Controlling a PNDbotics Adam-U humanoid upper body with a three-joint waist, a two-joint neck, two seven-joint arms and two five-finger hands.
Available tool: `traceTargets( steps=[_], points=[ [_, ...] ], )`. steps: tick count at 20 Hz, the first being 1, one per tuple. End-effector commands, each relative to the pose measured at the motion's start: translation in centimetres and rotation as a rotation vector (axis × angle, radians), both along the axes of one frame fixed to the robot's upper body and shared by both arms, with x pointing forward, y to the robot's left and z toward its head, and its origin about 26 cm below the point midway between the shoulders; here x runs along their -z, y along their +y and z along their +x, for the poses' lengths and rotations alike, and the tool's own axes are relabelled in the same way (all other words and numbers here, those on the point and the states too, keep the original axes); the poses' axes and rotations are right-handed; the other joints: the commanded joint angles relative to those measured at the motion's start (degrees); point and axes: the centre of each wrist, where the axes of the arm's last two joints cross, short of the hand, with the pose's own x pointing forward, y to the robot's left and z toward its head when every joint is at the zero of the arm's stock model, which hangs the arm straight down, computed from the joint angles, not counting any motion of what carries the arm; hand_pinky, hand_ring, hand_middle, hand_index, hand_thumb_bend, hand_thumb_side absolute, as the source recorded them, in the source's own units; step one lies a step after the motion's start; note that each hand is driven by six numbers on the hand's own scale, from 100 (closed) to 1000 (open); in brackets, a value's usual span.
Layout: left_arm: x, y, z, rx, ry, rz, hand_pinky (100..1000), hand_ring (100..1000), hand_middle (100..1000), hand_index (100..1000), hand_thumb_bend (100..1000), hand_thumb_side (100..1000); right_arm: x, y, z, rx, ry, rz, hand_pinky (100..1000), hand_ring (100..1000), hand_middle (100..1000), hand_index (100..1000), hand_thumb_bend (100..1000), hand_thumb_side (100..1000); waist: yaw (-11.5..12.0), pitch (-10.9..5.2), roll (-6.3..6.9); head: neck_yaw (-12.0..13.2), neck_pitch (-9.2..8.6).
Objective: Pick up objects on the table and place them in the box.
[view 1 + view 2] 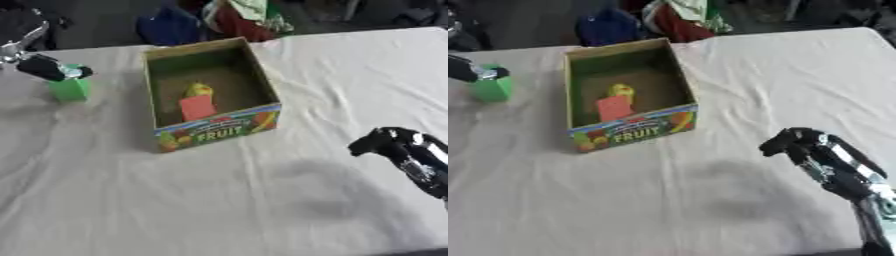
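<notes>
An open cardboard box [213, 131] with "FRUIT" printed on its front stands at the middle of the table. Inside it lie a red block [197, 107] and a yellow piece [199, 90]. A green block [70, 88] sits left of the box, and my left hand [45, 67] is on its top with fingers curled round it. My right hand [794, 142] hovers above the cloth at the right, fingers curled, holding nothing.
A wrinkled white cloth [219, 200] covers the table. Beyond the far edge lie a blue bag [171, 25] and red and green fabric [249, 17].
</notes>
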Motion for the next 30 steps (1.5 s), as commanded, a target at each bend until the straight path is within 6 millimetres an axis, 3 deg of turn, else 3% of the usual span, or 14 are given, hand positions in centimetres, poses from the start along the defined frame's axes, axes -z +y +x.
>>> traceTargets(
  steps=[1,8,14,30],
  points=[
    [-2.0,2.2,-1.0,-0.055,-0.011,0.045,760,735,752,895,661,596,-1.2,-0.6,0.2,0.011,-0.037,-0.026,733,744,592,663,100,607,-0.31,-0.63,0.00,0.16,-0.69],
    [-1.3,4.3,-1.3,-0.139,-0.011,0.052,752,726,745,890,727,669,-1.2,-0.5,0.3,0.012,-0.043,-0.026,733,744,592,663,100,613,-1.23,0.13,0.04,0.04,-0.94],
    [-0.2,5.4,-1.5,-0.194,0.003,0.056,755,729,751,891,723,651,-1.3,-0.5,0.3,0.014,-0.049,-0.027,733,745,592,663,100,621,-1.40,0.71,-0.22,0.12,-1.09],
    [1.3,6.0,-1.6,-0.245,-0.057,0.062,736,709,734,877,584,401,-1.5,-0.2,0.5,0.010,-0.065,-0.031,732,745,592,662,100,645,-1.64,2.42,-0.57,0.02,-1.90]
  ],
)
